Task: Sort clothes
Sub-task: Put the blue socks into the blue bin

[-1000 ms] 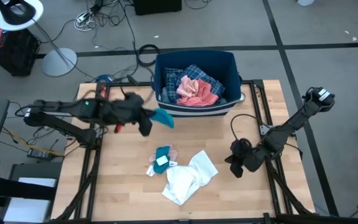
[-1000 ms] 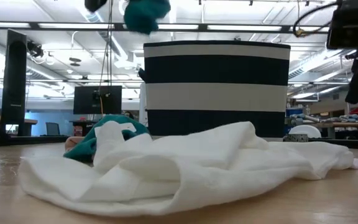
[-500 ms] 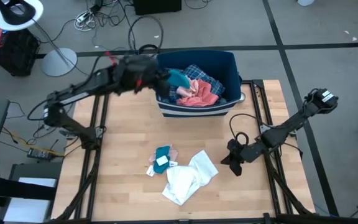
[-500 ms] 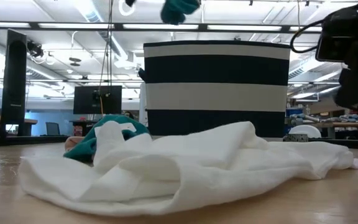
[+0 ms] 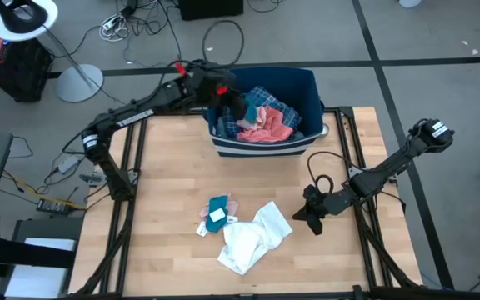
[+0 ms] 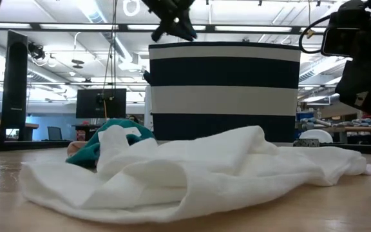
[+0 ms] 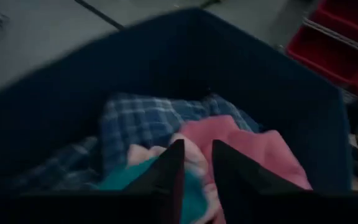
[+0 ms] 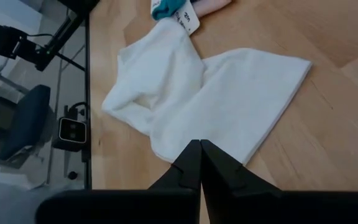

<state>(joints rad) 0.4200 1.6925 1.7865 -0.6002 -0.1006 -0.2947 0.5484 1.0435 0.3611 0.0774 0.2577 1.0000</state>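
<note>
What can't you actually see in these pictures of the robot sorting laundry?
- Bin contents: hidden in the low view by its striped wall.
- Pale pink garment: mostly covered by the teal garment in the high view.
- Left pincer: blurred in its wrist view; but it has let go of the teal cloth below.
- White garment: its underside, every view.

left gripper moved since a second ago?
Yes. The left gripper swung from over the table's left side to above the bin.
</note>
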